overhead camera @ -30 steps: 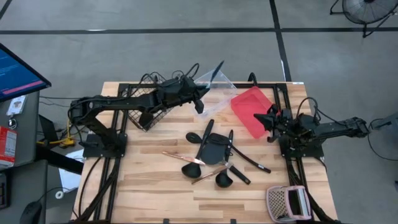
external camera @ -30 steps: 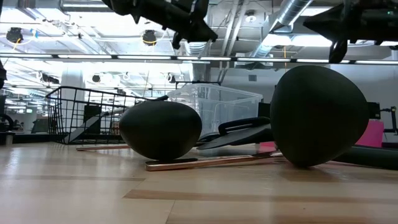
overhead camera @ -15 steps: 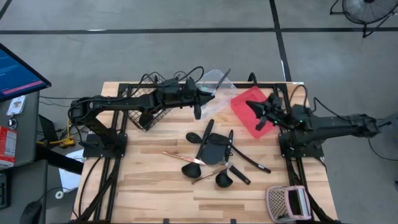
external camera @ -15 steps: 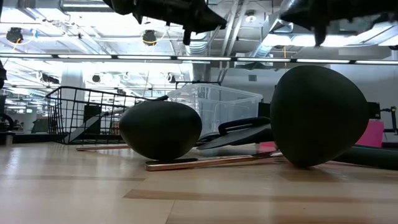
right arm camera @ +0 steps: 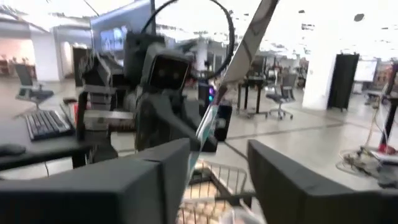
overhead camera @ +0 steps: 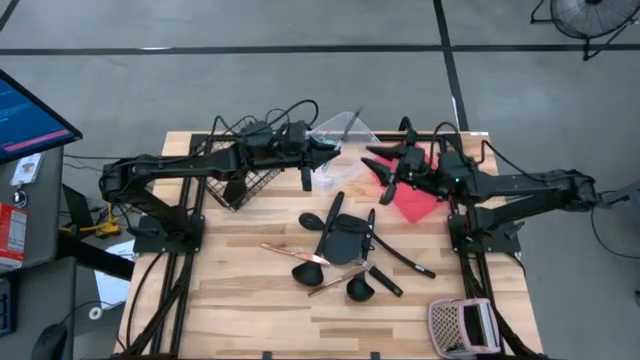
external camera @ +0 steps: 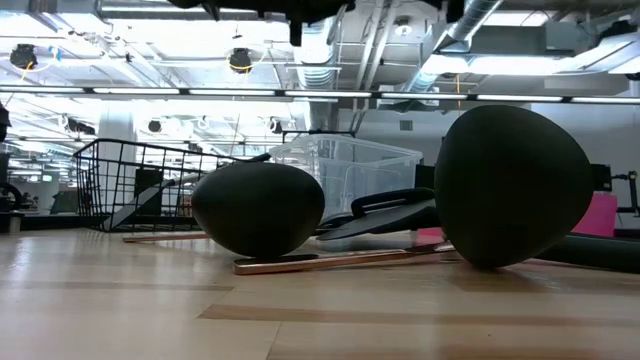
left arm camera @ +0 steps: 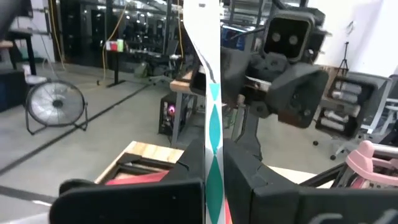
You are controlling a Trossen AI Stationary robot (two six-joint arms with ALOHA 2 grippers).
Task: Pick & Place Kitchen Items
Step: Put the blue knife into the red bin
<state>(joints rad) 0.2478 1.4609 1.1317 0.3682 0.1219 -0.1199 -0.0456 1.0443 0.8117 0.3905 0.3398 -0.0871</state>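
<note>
My left gripper (overhead camera: pixel 318 150) hovers over the near rim of the clear tub (overhead camera: pixel 345 128), shut on a thin utensil (overhead camera: pixel 350 120) with a white and teal patterned flat part (left arm camera: pixel 210 93). My right gripper (overhead camera: pixel 386 176) stands open just to its right, above the red tray (overhead camera: pixel 418 192), with its fingers (right arm camera: pixel 155 180) pointed at the left gripper and touching nothing. Several black spatulas, ladles and spoons (overhead camera: pixel 342 240) lie in a heap at the table's middle. Two round black spoon bowls (external camera: pixel 258 208) (external camera: pixel 512 185) fill the low view. My left gripper pinches the thin utensil's flat patterned part (left arm camera: pixel 213 177) between its two fingers (left arm camera: pixel 252 183). The fingers reach level from the table's left and lie across it. The utensil is lifted clear, its patterned end (overhead camera: pixel 306 180) toward the near side and its silvery end toward the far right.
A black wire basket (overhead camera: pixel 240 178) stands at the far left under my left arm. A pinkish-white perforated box (overhead camera: pixel 460 326) sits at the near right corner. A copper-coloured thin piece (external camera: pixel 340 262) lies under the spoons. The near left of the table (overhead camera: pixel 210 300) is bare wood.
My right gripper has risen and travelled toward the table's left across the red tray, up to the left gripper, and its fingers have parted. My left gripper has risen a little with the thin utensil, which has tipped slightly.
</note>
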